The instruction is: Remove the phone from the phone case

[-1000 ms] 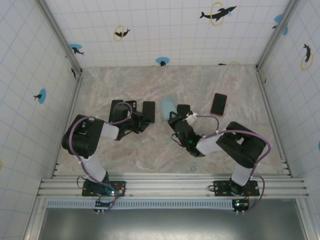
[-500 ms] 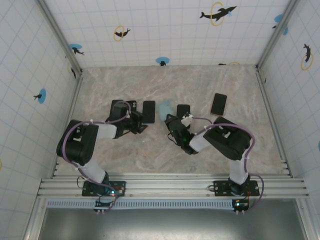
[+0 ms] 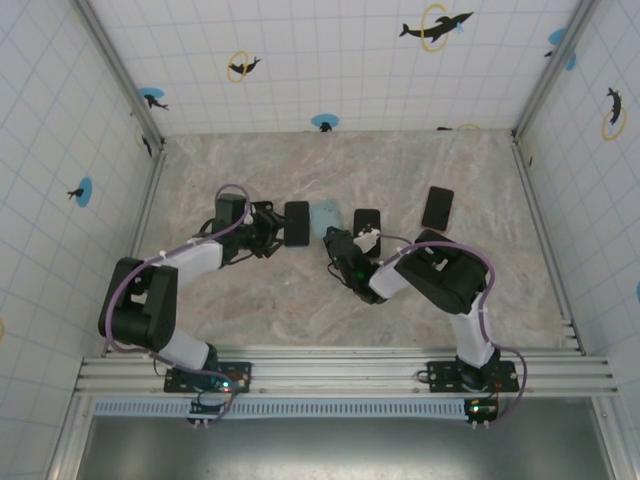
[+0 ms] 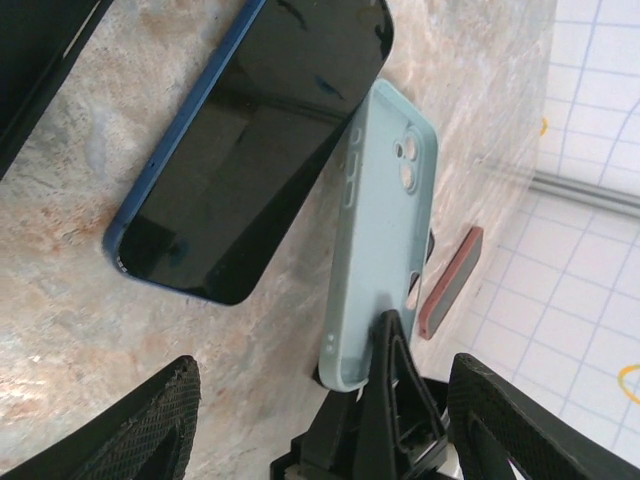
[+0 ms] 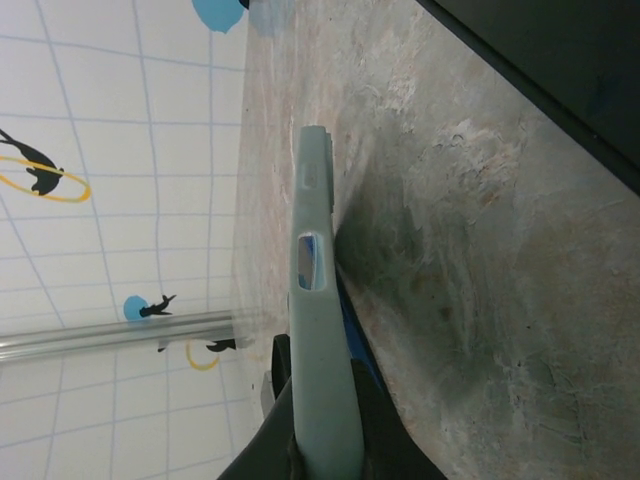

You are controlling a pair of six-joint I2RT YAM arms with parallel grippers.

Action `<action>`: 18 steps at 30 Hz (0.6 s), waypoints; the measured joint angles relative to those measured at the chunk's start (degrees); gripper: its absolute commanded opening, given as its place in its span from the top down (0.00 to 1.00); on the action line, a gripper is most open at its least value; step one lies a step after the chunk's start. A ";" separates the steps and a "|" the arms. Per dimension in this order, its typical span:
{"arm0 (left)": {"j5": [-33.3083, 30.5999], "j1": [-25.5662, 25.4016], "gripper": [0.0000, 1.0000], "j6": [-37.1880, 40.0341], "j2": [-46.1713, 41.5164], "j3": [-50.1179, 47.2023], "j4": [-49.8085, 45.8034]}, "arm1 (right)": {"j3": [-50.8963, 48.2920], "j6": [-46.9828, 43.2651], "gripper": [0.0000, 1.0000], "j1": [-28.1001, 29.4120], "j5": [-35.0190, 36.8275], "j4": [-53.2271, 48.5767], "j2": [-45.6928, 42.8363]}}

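A dark blue phone (image 3: 297, 222) (image 4: 250, 140) lies screen up on the table, out of the case. Just right of it the pale blue phone case (image 3: 326, 215) (image 4: 385, 230) (image 5: 315, 300) stands tilted on its long edge, its back with the camera holes turned toward the phone. My right gripper (image 3: 333, 238) (image 5: 322, 400) is shut on the case's near end. A blue strip of the phone (image 5: 352, 345) shows under the case. My left gripper (image 3: 272, 228) (image 4: 327, 365) is open just left of the phone, holding nothing.
A black phone (image 3: 367, 222) lies right of the case. A phone in a reddish case (image 3: 437, 208) (image 4: 450, 285) lies farther right. A black flat object (image 4: 40, 50) sits left of the blue phone. Tiled walls enclose the table on three sides.
My left gripper has opened wider and drawn up off the blue phone, which stays on the table. My right gripper has shifted down and left with the case.
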 measured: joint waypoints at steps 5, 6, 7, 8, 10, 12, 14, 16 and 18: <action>0.57 0.00 0.33 1.86 -0.07 0.87 -2.25 | 0.07 -1.66 0.63 0.17 -0.85 -0.94 0.00; 0.74 0.00 0.33 2.16 -0.07 1.11 -2.58 | 0.13 -2.27 0.62 0.26 -1.14 -1.44 0.00; 0.85 0.00 0.33 2.49 -0.07 1.36 -2.84 | 0.22 -2.97 0.60 0.35 -1.44 -1.90 -0.04; 1.07 0.00 0.33 2.80 -0.07 1.68 -3.15 | 0.26 -3.69 0.55 0.44 -1.70 -2.56 -0.17; 1.38 0.00 0.33 3.13 -0.07 2.23 -3.52 | 0.26 -5.35 0.46 0.66 -2.05 -3.85 -0.81; 1.64 0.00 0.33 3.45 -0.09 2.89 -3.76 | 0.26 -7.34 0.43 0.72 -2.49 -5.70 -2.21; 1.90 0.00 0.33 3.98 -0.07 3.54 -3.91 | 0.26 -9.20 0.38 0.74 -2.82 -7.54 -4.09; 2.14 0.00 0.33 4.42 -0.09 4.20 -4.15 | 0.26 -11.34 0.32 0.76 -3.21 -9.40 -6.19; 2.32 0.00 0.33 4.61 -0.09 4.76 -4.37 | 0.59 -13.81 0.30 0.83 -3.61 -12.52 -8.39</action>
